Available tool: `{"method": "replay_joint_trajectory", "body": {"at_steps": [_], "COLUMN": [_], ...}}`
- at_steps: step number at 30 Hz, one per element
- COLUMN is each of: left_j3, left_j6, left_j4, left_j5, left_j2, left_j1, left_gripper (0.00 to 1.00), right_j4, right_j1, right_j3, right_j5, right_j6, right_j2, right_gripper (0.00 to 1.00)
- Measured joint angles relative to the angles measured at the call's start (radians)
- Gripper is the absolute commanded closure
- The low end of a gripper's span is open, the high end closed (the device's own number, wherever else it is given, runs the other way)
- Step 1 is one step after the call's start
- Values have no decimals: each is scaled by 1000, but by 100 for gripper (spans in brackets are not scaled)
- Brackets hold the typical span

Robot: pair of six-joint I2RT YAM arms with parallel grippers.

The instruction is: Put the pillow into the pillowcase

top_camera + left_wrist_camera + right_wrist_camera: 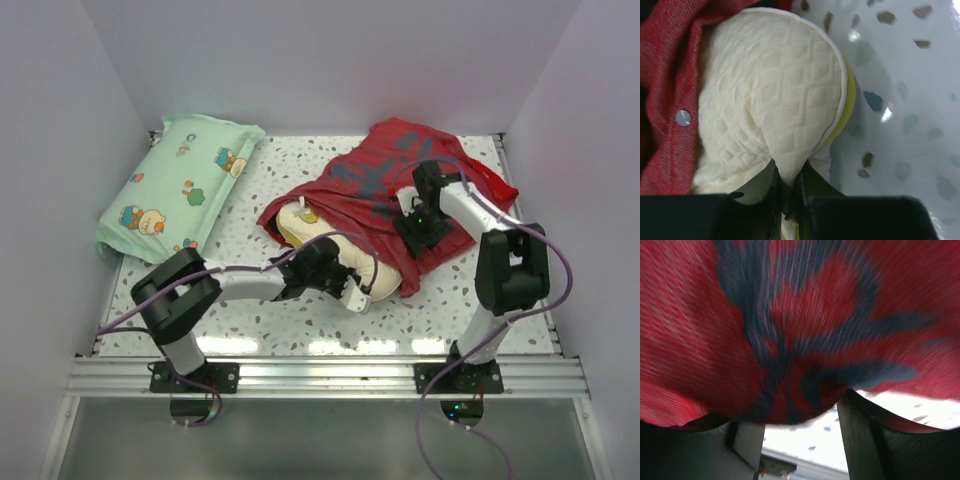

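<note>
Centrally on the counter [285, 165] lies the pillow [378, 275], its far part under the pillowcase [370, 185] and its near right end bare and cream. A yellow corner with a small white tag pokes out of the red cloth on the left side. The pillowcase is spread loosely from the pillow toward the far right, plain red side up with grey marks showing.

The left pincer [352, 292] reaches in from the near left to the pillow's bare end. In the left wrist view, this pincer [788, 187] is clenched on a pinched fold of the pillow [775, 95], whose dimpled cover bulges above the jaws. Red pillowcase [670, 65] fabric wraps the pillow's left side there, and a round metal snap [683, 117] sits on its hem. Speckled counter [900, 100] shows to the right.

The right pincer [415, 222] sits on the pillowcase, to the right of the pillow. Its own camera shows the right pincer [800, 415] with jaws apart, released, and blurred red pillowcase [790, 315] cloth sagging over them.

A mint-green cartoon-print pillow [180, 185] rests at the far left, well apart.
</note>
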Motion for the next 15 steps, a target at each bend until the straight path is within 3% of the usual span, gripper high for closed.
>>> {"method": "replay_joint_trajectory", "body": {"at_steps": [1,6,11,15], "left_j3": [44,356,567,665], "left_j6": [-19,-231,-516,-705], "left_j4": [-1,-67,-116,-149], "left_j5": [0,53,165,256], "left_j2": [29,200,308,362], "left_j1": [-8,-23,24,79], "left_gripper": [100,100,100,100], "right_j4": [5,-14,-136,-267], "right_j1": [-15,-172,-399,-505], "right_j3": [53,267,256,227], "right_j5": [-10,-161,-286,-372], "right_j6": [-1,-3,-39,-82], "right_j2": [31,55,-96,-142], "right_gripper": [42,40,37,34]}}
